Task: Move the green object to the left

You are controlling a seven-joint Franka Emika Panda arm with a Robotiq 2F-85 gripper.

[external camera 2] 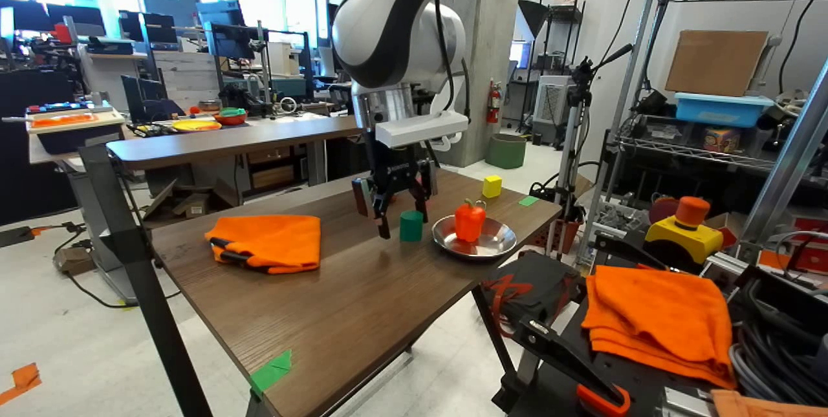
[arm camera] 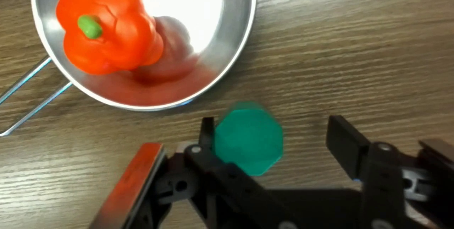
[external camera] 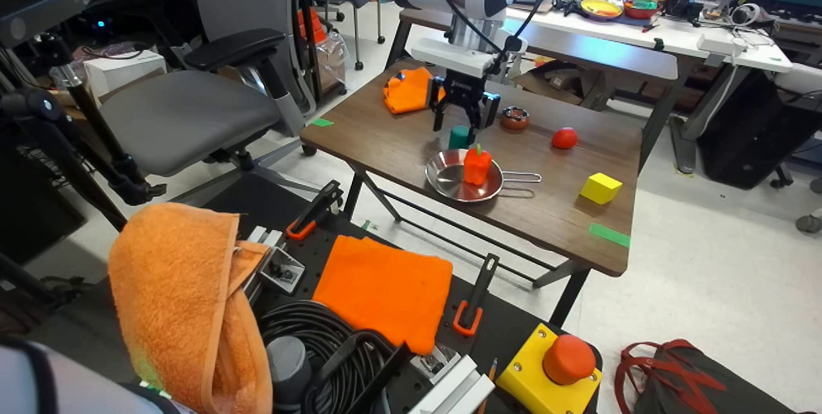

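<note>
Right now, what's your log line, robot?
hand: open; green octagonal block: between fingers in wrist view, ungrasped; red-orange bell pepper: inside metal pan

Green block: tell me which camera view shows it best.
The wrist view: there the green block appears largest, its many-sided top facing the camera. Both exterior views show it smaller and mostly from the side, standing near the metal pan.

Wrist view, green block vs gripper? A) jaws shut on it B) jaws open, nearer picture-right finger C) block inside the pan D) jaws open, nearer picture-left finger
D: the gripper is open, with the green block close beside its finger at picture left and wood tabletop showing between the block and the other finger.
</note>
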